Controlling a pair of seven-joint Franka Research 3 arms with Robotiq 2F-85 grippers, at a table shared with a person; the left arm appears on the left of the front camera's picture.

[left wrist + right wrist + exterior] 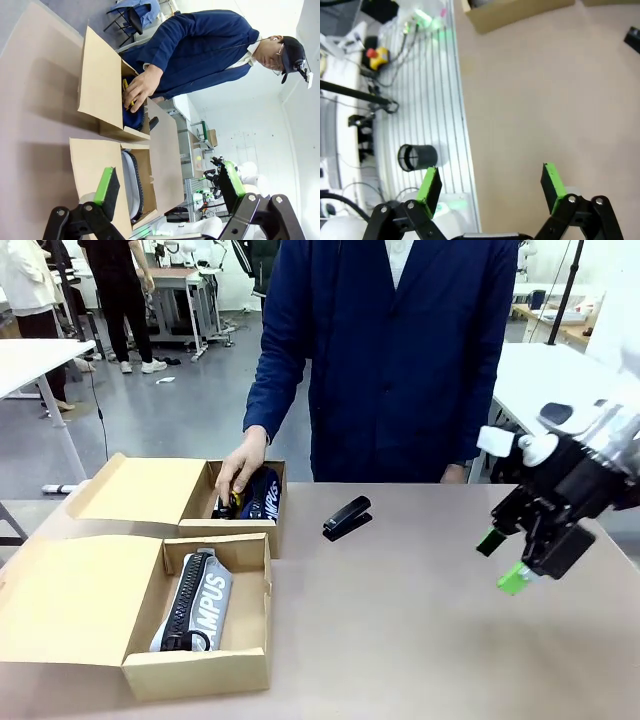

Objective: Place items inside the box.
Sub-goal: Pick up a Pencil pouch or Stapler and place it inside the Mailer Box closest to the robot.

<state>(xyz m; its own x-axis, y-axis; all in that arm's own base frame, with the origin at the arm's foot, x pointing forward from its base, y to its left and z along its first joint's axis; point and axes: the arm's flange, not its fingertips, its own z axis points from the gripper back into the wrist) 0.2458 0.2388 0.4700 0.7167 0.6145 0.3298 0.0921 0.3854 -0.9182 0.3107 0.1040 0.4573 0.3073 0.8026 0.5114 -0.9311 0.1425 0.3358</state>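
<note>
Two open cardboard boxes stand at the table's left. The near box (245, 665) (95, 165) holds a grey zip pencil case lettered "CAMPUS" (195, 600) (131, 185). In the far box (275, 530) (100, 90) lies a navy pencil case (264, 494) (133, 118). A person's hand (240, 462) (141, 87) reaches into that box, on a yellow-and-black utility knife (235, 502). A black stapler (347, 517) (153, 122) rests on the table right of the far box. My right gripper (503, 560) (490, 185) hovers open and empty over the table's right side. My left gripper (170, 182) is open and empty, well back from the boxes.
The person in a blue coat (400, 350) stands at the far edge. Both box lids (140, 490) lie open to the left. The bare tabletop (400, 630) spreads between stapler and right gripper. The right wrist view shows the table's edge rail (427, 100).
</note>
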